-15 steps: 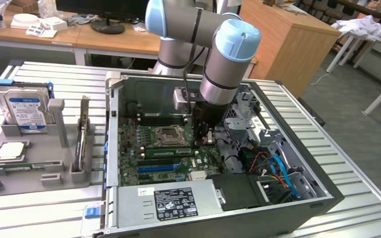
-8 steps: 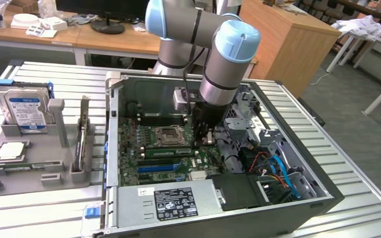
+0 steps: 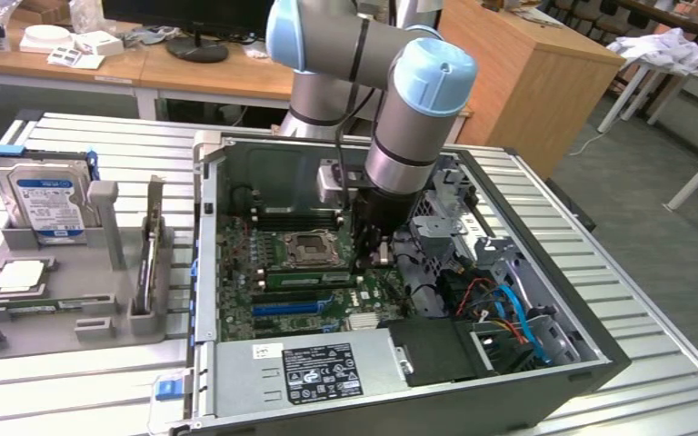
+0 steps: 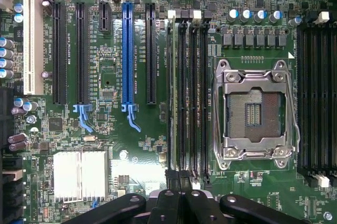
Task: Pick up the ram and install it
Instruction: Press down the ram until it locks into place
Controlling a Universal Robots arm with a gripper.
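The ram (image 4: pixel 171 92) is a thin green stick standing edge-on in the memory slot farthest from the CPU socket (image 4: pixel 255 111). In the exterior view the ram (image 3: pixel 306 278) lies along the slot just in front of the socket. My gripper (image 4: pixel 175 179) is shut, with its black fingertips right over one end of the stick. I cannot tell whether they press on it, but they do not pinch it. In the exterior view the gripper (image 3: pixel 371 257) reaches down inside the open computer case (image 3: pixel 210 272), at the exterior view's right end of the ram.
Empty black memory slots (image 4: pixel 192 92) run beside the ram, and a blue slot (image 4: pixel 127 50) lies further off. A grey holder (image 3: pixel 70 304) with a hard drive (image 3: pixel 44 195) stands at the exterior view's left. The power supply (image 3: pixel 313 368) and cables (image 3: pixel 507 313) crowd the case front.
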